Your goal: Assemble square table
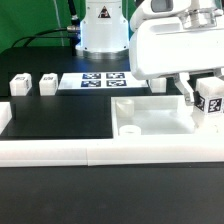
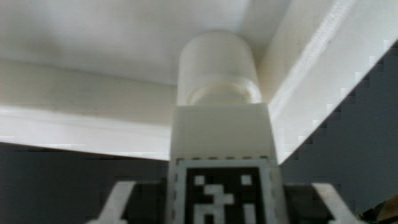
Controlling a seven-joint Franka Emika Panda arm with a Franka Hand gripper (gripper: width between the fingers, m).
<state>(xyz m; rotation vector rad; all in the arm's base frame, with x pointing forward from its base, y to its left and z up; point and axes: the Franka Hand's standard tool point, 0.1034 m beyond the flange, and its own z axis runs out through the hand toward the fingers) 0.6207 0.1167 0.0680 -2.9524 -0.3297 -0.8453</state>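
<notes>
My gripper (image 1: 204,97) is shut on a short white table leg (image 1: 212,104) with a black-and-white tag, held at the exterior view's right, just above the right end of the white square tabletop (image 1: 160,117). A round corner socket (image 1: 128,130) shows at the slab's near left corner. In the wrist view the leg (image 2: 222,90) points away between my fingers (image 2: 132,200), its square end by the white tabletop's round corner socket. Two more tagged legs (image 1: 20,84) (image 1: 47,82) stand at the back left. The fourth leg is partly hidden behind my gripper.
The marker board (image 1: 100,80) lies at the back middle in front of the robot base (image 1: 104,30). Long white border rails run along the front (image 1: 90,152) and the left (image 1: 4,116) of the black mat. A raised white edge (image 2: 329,60) runs beside the leg.
</notes>
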